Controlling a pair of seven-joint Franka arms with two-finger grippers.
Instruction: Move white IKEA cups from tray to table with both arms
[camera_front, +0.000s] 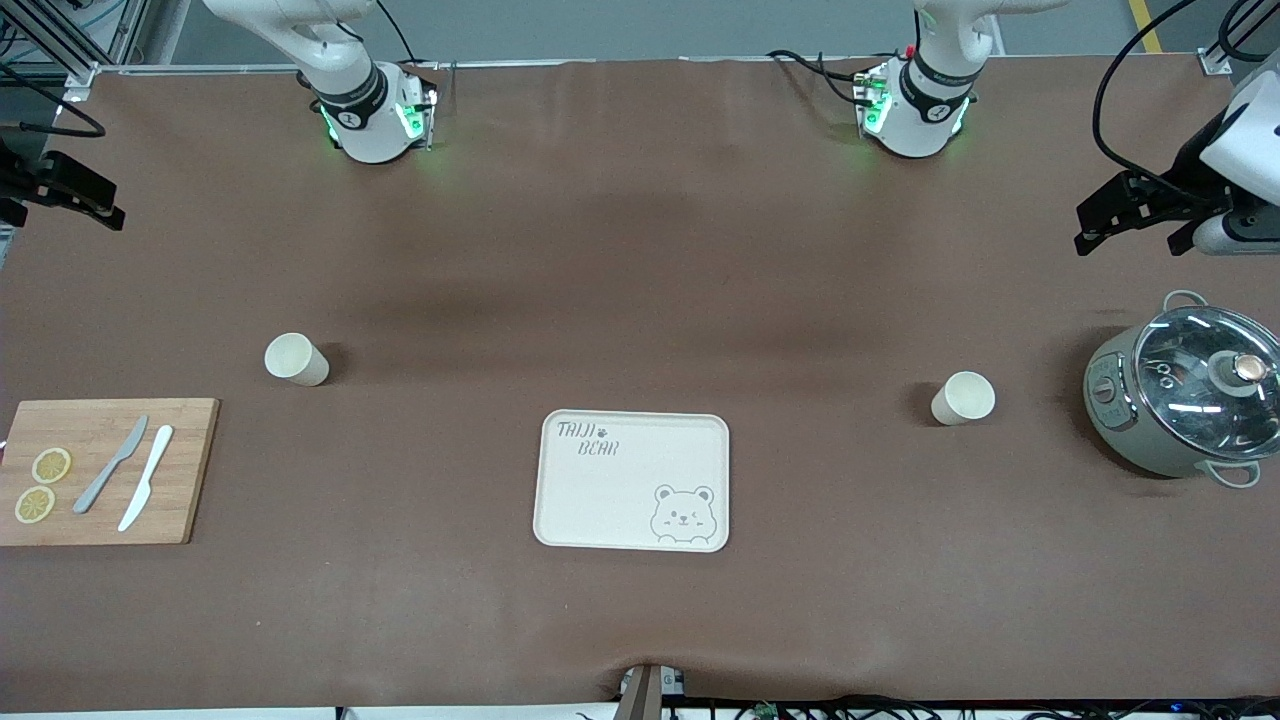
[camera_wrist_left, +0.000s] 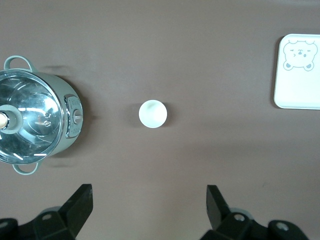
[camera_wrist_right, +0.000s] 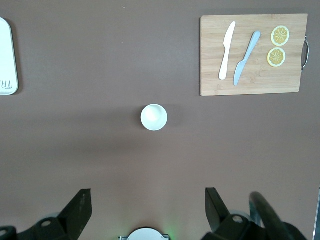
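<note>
Two white IKEA cups stand upright on the brown table. One cup (camera_front: 296, 359) is toward the right arm's end and shows in the right wrist view (camera_wrist_right: 154, 117). The other cup (camera_front: 963, 398) is toward the left arm's end, beside the pot, and shows in the left wrist view (camera_wrist_left: 152, 113). My left gripper (camera_front: 1130, 225) hangs high over the table's left-arm end, open and empty (camera_wrist_left: 148, 199). My right gripper (camera_front: 60, 200) hangs high over the right-arm end, open and empty (camera_wrist_right: 147, 199). Neither gripper touches a cup.
A cream bear tray (camera_front: 633, 480) lies mid-table, nearer the front camera than both cups. A grey pot with a glass lid (camera_front: 1185, 395) stands beside the left-arm cup. A wooden board (camera_front: 100, 470) with two knives and lemon slices lies at the right arm's end.
</note>
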